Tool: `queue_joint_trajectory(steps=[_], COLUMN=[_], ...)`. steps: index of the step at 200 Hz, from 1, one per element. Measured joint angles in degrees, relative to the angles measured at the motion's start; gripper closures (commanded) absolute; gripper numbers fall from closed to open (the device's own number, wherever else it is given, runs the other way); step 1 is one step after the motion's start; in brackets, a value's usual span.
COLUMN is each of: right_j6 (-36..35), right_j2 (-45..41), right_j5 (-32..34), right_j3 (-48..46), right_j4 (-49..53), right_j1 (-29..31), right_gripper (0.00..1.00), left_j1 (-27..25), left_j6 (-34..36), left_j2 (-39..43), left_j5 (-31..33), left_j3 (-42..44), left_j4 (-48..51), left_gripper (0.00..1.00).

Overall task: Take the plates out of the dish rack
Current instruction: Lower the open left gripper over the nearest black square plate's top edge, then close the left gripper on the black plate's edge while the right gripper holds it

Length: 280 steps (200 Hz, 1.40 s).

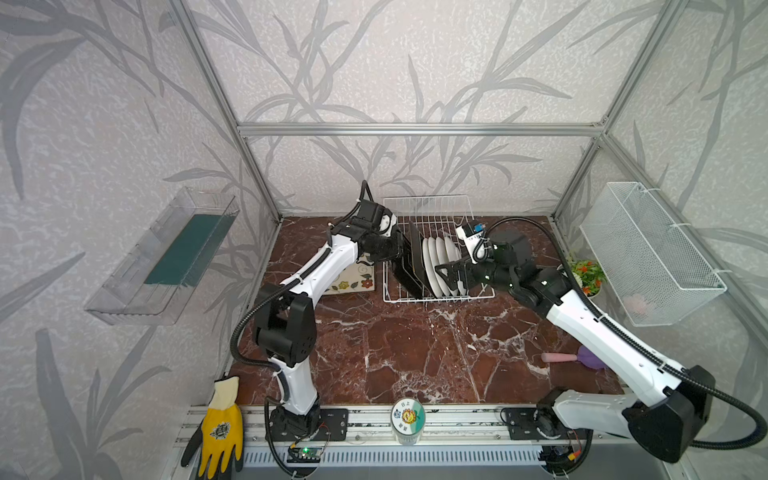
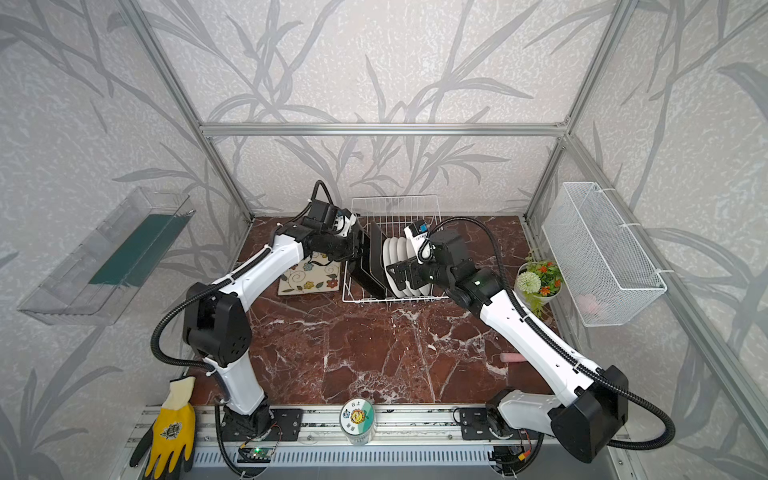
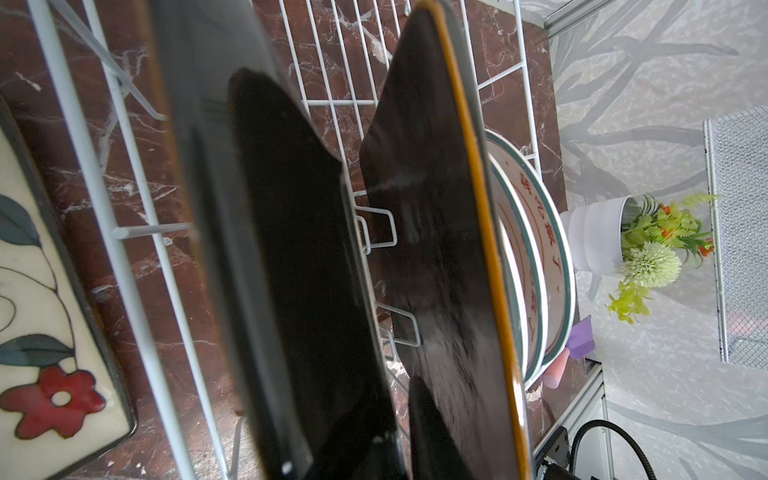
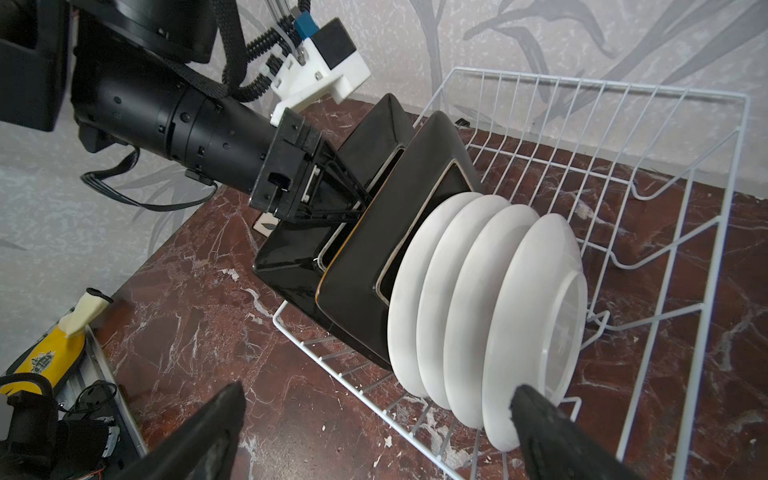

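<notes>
A shallow rim hold by the left gripper (image 4: 359, 201) could let the outer black-backed square plate (image 4: 286, 266) be dropped or knocked against its square neighbour (image 4: 361, 299) in the dish rack (image 4: 602, 83); the round white plates (image 4: 469, 299) could be toppled by the right gripper (image 4: 376, 390). The outer plate's rim is straddled by narrow-set left jaws, a firm clamp not being confirmable; the round plates stand just ahead of the wide-spread right jaws.

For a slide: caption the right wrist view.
Left claw straddles the end black plate; four white plates share the rack.
</notes>
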<state>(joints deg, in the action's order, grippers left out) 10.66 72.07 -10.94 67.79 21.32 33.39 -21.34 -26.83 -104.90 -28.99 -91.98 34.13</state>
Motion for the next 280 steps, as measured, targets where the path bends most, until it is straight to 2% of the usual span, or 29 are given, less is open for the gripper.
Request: queue_joint_trajectory(steps=[84,119,193,280], right_j6=[0.0,0.0,0.0,0.0], right_j2=[-0.11,-0.11,-0.85,-0.9], right_j5=[0.0,0.0,0.07,0.04], right_j3=[-0.02,-0.02,-0.02,-0.02], right_j4=[0.02,0.0,0.02,0.02], right_j1=[0.0,0.0,0.0,0.0], right_gripper=[0.01,0.01,0.01,0.01], left_j1=[0.02,-0.04,-0.04,-0.48], left_j6=[-4.04,-4.94,-5.46,-10.29], left_j2=[-0.11,-0.11,-0.11,0.11], left_j5=[-0.02,0.24,0.85,3.02], left_j3=[-0.9,-1.42,-2.36,-2.36], left_j4=[1.51,2.54,4.37,4.17], left_gripper=[0.91,1.0,1.0,1.0])
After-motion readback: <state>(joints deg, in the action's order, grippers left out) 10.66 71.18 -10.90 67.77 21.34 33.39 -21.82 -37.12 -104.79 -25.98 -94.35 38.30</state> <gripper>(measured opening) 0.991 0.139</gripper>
